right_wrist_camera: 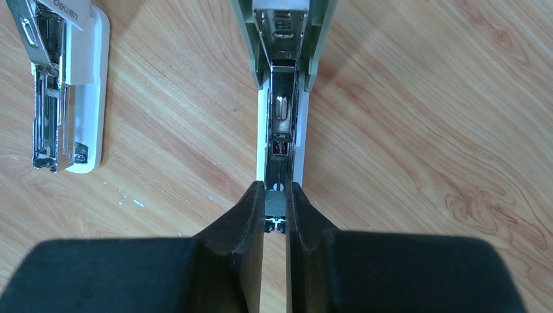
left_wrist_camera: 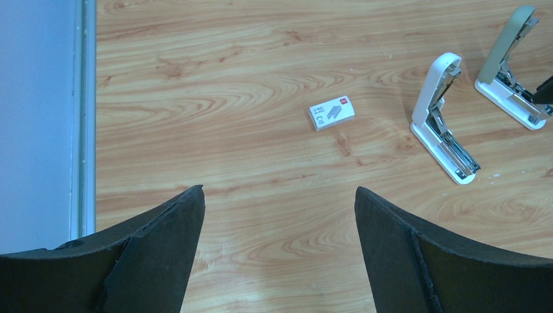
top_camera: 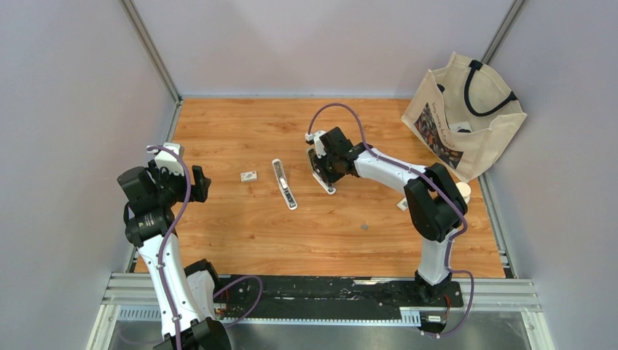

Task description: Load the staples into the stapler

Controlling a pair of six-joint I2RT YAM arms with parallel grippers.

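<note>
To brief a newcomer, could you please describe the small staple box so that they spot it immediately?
On the wooden table, find the white stapler, opened up, near the middle. Just to its left in the top view, apart from it, lies the staple box: the only small flat white packet on that side, with a red mark at one corner and grey print on its lid.

Counting now: two staplers on the surface, one white stapler [left_wrist_camera: 438, 91] and one green stapler [right_wrist_camera: 285, 98]. Two small staple boxes [left_wrist_camera: 332, 113]. Two strips of staples [right_wrist_camera: 275, 210]. One tote bag [top_camera: 466, 117]. And two grippers, left gripper [left_wrist_camera: 279, 190] and right gripper [right_wrist_camera: 276, 189].
</note>
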